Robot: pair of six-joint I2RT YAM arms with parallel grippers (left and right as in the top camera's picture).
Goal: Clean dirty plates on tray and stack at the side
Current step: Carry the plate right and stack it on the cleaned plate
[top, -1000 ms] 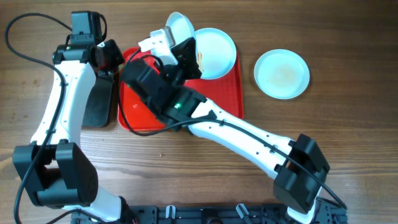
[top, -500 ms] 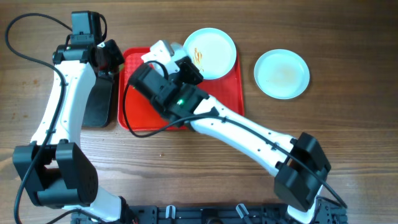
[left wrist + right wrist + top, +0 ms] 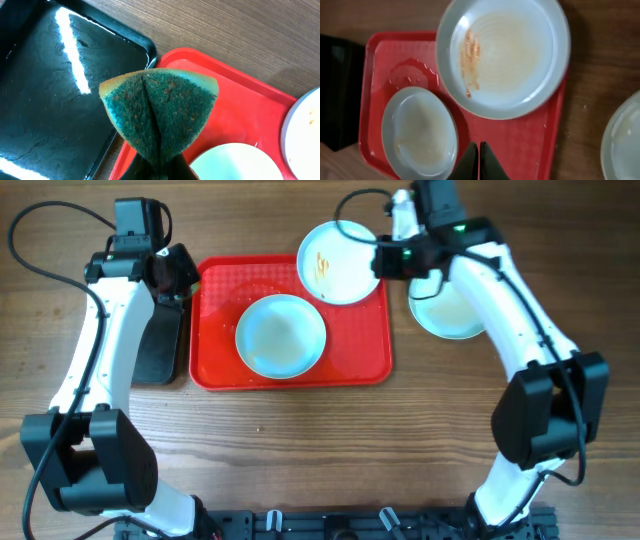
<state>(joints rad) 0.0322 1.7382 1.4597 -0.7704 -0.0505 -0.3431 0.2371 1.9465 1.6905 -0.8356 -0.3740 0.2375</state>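
The red tray (image 3: 355, 350) holds one plate (image 3: 281, 335) flat in its middle, looking pale and unstreaked. A second plate (image 3: 340, 263), with orange-brown streaks (image 3: 470, 55), rests over the tray's back right corner. A third plate (image 3: 455, 310) lies on the table to the right, partly under my right arm. My right gripper (image 3: 382, 260) hovers by the streaked plate's right edge; its fingers (image 3: 479, 160) are shut on nothing. My left gripper (image 3: 172, 275) is over the tray's back left corner, shut on a folded green sponge (image 3: 160, 112) that hides its fingers.
A glossy black tray (image 3: 160, 345), wet and reflecting light (image 3: 60, 85), sits against the red tray's left side. Bare wooden table (image 3: 320, 440) surrounds everything. My right arm (image 3: 500, 290) crosses over the plate on the table.
My right arm has swung from over the tray's left part to the back right. The plate it held tilted now lies flat in the tray's middle. The left arm has not moved.
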